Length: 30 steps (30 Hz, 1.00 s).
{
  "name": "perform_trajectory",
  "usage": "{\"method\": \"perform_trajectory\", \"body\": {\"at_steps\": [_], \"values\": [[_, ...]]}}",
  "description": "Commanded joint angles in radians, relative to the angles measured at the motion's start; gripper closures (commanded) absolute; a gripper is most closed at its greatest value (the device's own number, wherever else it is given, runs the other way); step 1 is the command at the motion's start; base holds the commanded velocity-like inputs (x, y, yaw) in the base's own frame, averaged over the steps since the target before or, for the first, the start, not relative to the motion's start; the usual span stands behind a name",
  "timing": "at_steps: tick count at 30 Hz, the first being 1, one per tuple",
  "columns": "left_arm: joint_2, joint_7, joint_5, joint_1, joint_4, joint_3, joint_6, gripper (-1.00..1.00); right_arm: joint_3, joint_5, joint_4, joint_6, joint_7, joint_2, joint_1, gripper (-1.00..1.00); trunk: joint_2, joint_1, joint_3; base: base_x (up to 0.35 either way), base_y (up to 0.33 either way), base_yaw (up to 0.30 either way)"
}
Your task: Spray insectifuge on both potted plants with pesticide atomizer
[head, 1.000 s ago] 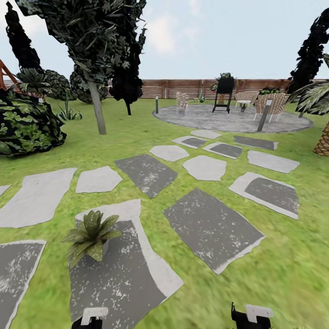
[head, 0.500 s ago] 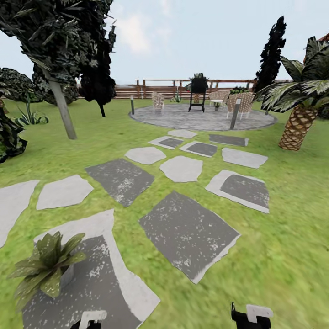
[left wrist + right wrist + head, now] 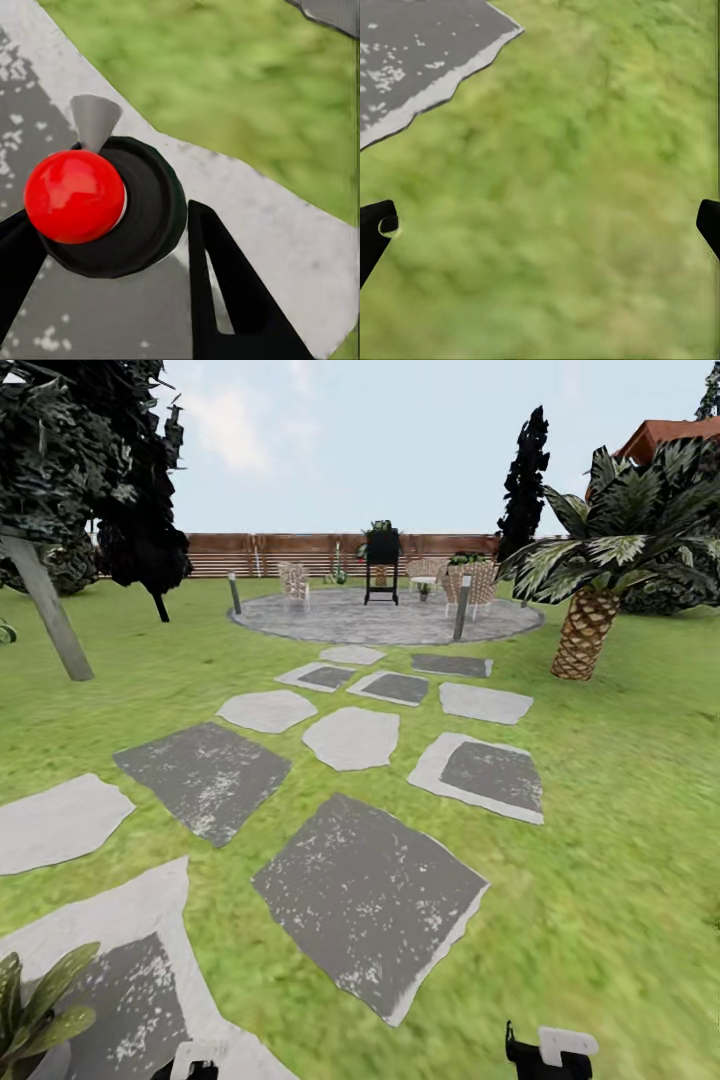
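Note:
In the left wrist view my left gripper (image 3: 105, 225) is shut on the pesticide atomizer (image 3: 139, 217), its black fingers (image 3: 225, 292) on either side of the dark round body, which has a red ball and a small grey cone. Beneath it lies a grey slab edged by lawn. The head view has one potted plant (image 3: 35, 1010), a low rosette of green leaves, cut off at the bottom left corner on a slab, just left of my left gripper (image 3: 195, 1060). My right gripper (image 3: 550, 1055) hangs open over bare grass (image 3: 555, 187), fingers far apart.
Grey stepping slabs (image 3: 365, 895) lead across the lawn to a round speckled patio (image 3: 385, 618) with wicker chairs (image 3: 293, 582) and a black grill (image 3: 381, 565). A palm (image 3: 585, 630) stands at the right, a tree trunk (image 3: 50, 615) at the left, a brown slat fence (image 3: 250, 552) behind.
The whole head view has swung right: the potted plant slid to the bottom left corner and the palm moved further into view. Both grippers keep their place in the picture.

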Motion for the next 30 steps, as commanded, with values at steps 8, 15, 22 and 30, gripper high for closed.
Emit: {"method": "perform_trajectory", "body": {"at_steps": [8,15,22,30], "values": [[0.002,0.008,0.002,0.000,0.000,-0.001,-0.006,1.00,-0.007,0.013,0.018,0.001,0.001,0.002,-0.001,-1.00,0.000,0.000,-0.001,0.337,0.000,-0.054],[0.010,0.009,0.003,0.011,-0.001,0.001,-0.009,1.00,-0.006,0.015,0.029,0.005,0.001,0.005,0.000,-1.00,0.000,0.000,-0.001,0.336,0.000,0.000],[0.011,0.009,0.003,0.012,-0.005,0.000,-0.010,1.00,-0.006,0.015,0.029,0.005,0.000,0.010,0.002,-1.00,0.000,0.000,-0.001,0.337,0.000,0.000],[0.010,0.009,0.002,0.012,-0.010,-0.003,-0.010,1.00,-0.006,0.015,0.029,0.005,0.000,0.010,0.007,-1.00,0.000,0.000,-0.001,0.337,0.000,0.000]]}}
